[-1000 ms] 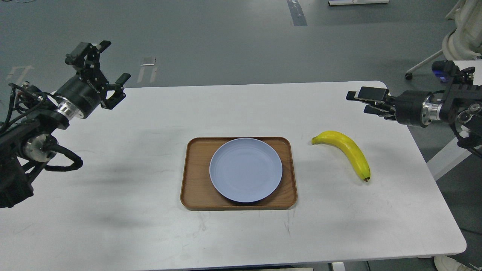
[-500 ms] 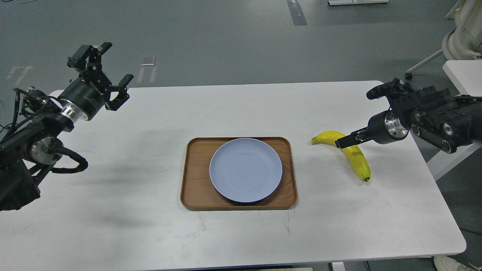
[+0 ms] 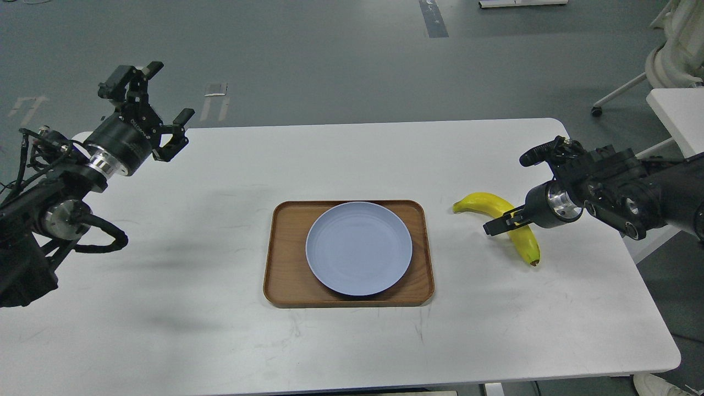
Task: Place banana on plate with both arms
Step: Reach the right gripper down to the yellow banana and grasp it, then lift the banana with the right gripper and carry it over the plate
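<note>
The yellow banana (image 3: pixel 522 239) lies on the white table (image 3: pixel 352 346), right of the tray. The pale blue plate (image 3: pixel 358 247) rests on the brown wooden tray (image 3: pixel 283 275) at the table's middle and holds nothing. My right gripper (image 3: pixel 499 223) reaches in from the right, low over the banana's middle. One finger shows in front of the fruit, the other is hidden behind it, and the jaws look open around it. My left gripper (image 3: pixel 170 91) is open and empty, raised above the table's far left corner.
The table's right edge runs just beyond the banana, under my right arm (image 3: pixel 610 190). A white chair base (image 3: pixel 674 63) and another white tabletop (image 3: pixel 679 110) stand off the table at the far right. Grey floor lies behind.
My right gripper has dropped from high at the right edge down and left onto the banana's middle. The banana has shifted slightly. The left arm has barely moved.
</note>
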Robot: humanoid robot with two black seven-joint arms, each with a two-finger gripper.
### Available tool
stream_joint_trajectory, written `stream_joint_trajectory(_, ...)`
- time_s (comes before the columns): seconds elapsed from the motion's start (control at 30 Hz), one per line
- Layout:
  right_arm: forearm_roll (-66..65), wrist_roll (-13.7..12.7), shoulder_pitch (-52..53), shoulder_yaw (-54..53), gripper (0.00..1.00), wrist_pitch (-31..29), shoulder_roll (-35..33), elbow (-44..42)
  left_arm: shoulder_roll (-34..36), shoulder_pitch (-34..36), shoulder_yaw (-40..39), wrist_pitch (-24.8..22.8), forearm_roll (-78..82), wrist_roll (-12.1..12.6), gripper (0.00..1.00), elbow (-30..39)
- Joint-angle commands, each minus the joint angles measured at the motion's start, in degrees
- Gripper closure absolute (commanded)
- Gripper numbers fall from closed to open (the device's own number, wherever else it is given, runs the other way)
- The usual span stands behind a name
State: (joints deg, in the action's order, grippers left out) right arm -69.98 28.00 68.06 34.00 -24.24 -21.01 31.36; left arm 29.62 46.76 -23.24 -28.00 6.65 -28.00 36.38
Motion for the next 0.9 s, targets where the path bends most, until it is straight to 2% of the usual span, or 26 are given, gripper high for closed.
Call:
stream_joint_trajectory(0.0, 0.02, 0.0, -0.04, 0.1, 0.89, -0.01, -0.17, 0.28, 0.08, 0.0, -0.06, 0.0, 0.03, 0.0, 0.0, 0.0)
stream_joint_trajectory(0.07, 0.02, 0.0, 0.31, 0.19, 0.96, -0.01, -0.43, 0.54, 0.08, 0.0, -0.06, 0.0, 0.03, 0.0, 0.0, 0.0)
stream_joint_trajectory(0.2, 0.02, 0.0, 2.16, 0.1, 0.99, -0.01, -1.83, 1.68, 0.26, 0.0, 0.03, 0.0, 0.12, 0.0, 0.0, 0.0)
stream_joint_trajectory(0.47, 0.02, 0.0, 12.52, -0.07, 0.99, -0.19, -3.95, 9.41, 0.52, 0.17, -0.06, 0.0, 0.12, 0.0, 0.0, 0.0)
stream_joint_trajectory(0.7, 0.11, 0.0, 15.87, -0.16, 1.0, -0.45, -1.75, 11.44, 0.79, 0.17, -0.14, 0.0, 0.03, 0.0, 0.0, 0.0)
stream_joint_trajectory(0.87, 0.64, 0.0, 16.49, -0.16, 1.0, -0.89, 5.27, 12.15, 0.87, 0.35, -0.06, 0.0, 0.03, 0.0, 0.0, 0.0)
